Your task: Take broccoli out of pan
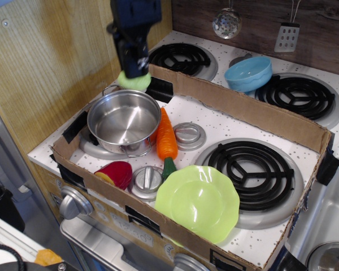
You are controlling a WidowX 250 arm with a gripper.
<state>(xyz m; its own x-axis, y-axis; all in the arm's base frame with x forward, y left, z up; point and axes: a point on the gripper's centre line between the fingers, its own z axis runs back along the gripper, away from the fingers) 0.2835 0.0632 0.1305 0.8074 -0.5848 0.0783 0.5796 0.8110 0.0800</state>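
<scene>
The gripper (134, 72) hangs from the black arm at the top left and is shut on the light-green broccoli (134, 82). It holds the broccoli in the air above the pan (124, 121). The pan is a shiny steel pot with wire loop handles, standing on the front left burner inside the cardboard box. The pan's inside looks bare.
An orange carrot (166, 138) lies right of the pan. Two stove knobs (188, 135) (146, 180), a red toy (116, 173) and a lime-green plate (198, 201) lie in the cardboard box (254, 116). A light-blue bowl (248, 73) sits behind the box.
</scene>
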